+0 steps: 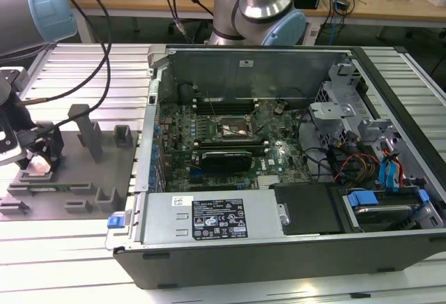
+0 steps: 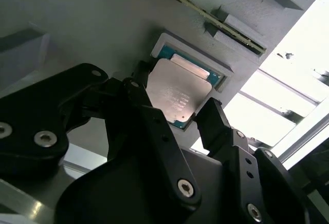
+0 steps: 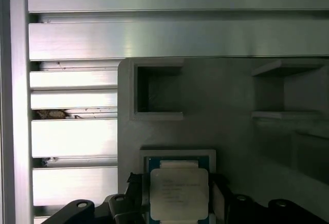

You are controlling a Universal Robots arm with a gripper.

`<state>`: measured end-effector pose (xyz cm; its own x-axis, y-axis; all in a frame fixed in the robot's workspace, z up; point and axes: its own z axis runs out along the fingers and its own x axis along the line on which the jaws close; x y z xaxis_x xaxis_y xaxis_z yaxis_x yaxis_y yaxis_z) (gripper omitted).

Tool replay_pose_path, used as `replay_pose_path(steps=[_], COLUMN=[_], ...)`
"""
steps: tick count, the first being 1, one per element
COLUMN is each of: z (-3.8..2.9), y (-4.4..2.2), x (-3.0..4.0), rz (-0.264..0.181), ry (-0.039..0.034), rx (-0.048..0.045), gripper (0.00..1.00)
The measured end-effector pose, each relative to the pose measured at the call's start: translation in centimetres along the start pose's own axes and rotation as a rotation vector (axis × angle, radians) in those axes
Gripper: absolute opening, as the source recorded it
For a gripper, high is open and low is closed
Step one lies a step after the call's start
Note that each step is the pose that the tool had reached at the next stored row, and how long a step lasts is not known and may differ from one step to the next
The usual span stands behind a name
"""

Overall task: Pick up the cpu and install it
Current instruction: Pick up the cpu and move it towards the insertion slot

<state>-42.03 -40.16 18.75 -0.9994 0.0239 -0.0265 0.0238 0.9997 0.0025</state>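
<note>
Gripper (image 2: 174,101) astride the cpu (image 2: 180,86), perhaps against its edges, in snug fixture recess (image 2: 172,41)

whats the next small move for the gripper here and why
Probably close the gripper on the cpu. In both wrist views its fingers flank the chip on opposite edges, seemingly with slim gaps, while the cpu lies flat in its recess in the grey fixture, so nothing looks gripped yet.

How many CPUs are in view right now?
1. The cpu lies in a square recess of the grey fixture, at the gripper. The motherboard socket in the exterior view may hold another; I can't tell.
</note>
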Motion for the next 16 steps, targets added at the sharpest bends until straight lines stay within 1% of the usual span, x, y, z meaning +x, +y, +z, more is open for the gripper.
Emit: replay_pose_path(steps=[7, 8, 9, 13, 16], z=[-0.16, -0.81, -1.29, -2.13, -2.92], y=[0.0, 0.01, 0.02, 0.04, 0.11], x=[-0.02, -0.04, -0.06, -0.09, -0.11], rz=[0.0, 0.0, 0.0, 0.0, 0.0], ry=[-0.0002, -0.0001, -0.0001, -0.0002, -0.0003], rx=[-0.0002, 0.0, 0.0, 0.0007, 0.0021], gripper=[0.64, 0.55, 0.55, 0.55, 0.55])
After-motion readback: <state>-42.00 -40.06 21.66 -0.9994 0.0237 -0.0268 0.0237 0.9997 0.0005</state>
